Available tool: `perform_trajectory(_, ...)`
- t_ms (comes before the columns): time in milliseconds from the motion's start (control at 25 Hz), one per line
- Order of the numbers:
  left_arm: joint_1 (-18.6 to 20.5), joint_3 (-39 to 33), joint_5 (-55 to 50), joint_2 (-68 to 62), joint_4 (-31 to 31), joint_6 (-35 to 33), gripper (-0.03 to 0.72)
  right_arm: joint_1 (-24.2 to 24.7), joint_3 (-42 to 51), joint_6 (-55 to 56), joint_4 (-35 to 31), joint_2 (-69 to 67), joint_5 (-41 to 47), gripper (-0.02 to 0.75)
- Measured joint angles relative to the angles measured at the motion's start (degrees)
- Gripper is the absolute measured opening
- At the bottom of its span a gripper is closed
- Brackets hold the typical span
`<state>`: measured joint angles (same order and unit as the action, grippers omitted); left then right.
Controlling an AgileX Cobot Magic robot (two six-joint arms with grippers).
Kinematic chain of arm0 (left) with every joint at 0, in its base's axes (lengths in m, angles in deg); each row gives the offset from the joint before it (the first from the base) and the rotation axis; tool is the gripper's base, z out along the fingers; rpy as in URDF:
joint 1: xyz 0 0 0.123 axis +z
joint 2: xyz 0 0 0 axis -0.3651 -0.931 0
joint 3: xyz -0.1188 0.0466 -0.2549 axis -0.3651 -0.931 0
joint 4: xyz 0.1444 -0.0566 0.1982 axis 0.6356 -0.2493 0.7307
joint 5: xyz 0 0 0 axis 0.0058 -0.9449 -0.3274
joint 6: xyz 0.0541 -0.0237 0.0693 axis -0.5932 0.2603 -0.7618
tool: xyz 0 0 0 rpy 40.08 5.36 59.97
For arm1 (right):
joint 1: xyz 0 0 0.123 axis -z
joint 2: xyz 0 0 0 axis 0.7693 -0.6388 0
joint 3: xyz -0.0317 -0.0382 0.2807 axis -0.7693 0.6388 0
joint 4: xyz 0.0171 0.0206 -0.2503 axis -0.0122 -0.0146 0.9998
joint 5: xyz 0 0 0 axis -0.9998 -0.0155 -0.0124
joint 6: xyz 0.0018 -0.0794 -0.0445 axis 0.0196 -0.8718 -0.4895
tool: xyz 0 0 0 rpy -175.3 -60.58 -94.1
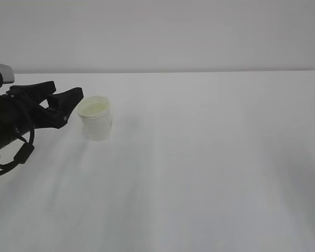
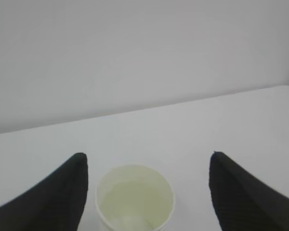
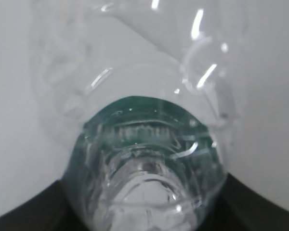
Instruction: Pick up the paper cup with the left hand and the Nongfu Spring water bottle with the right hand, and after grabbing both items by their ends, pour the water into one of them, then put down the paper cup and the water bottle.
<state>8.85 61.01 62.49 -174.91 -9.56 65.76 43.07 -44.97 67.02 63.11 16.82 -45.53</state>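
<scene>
Clamped in my right pincer, the bottle could slip. Left pincer, spread wide, might topple the cup.

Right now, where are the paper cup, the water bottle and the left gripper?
paper cup [image 1: 96, 122], exterior view, on its side wall.
water bottle [image 3: 144, 159], right wrist view, on its clear ribbed body by the green label.
left gripper [image 2: 147, 187], left wrist view, midway between its open fingertips.

Cream paper cup, green-labelled clear bottle
</scene>
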Motion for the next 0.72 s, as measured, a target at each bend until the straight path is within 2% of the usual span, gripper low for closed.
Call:
perform_trajectory(280, 0.0, -2.0, 0.0, 4.9, 0.0, 0.0, 0.559, 0.0, 0.0, 1.9, 0.0, 0.0, 0.0, 0.420)
perform_trajectory(720, 0.0, -9.7, 0.0, 13.1, -0.8, 0.0, 0.558, 0.0, 0.0, 1.6, -1.4, 0.0, 0.0, 0.420)
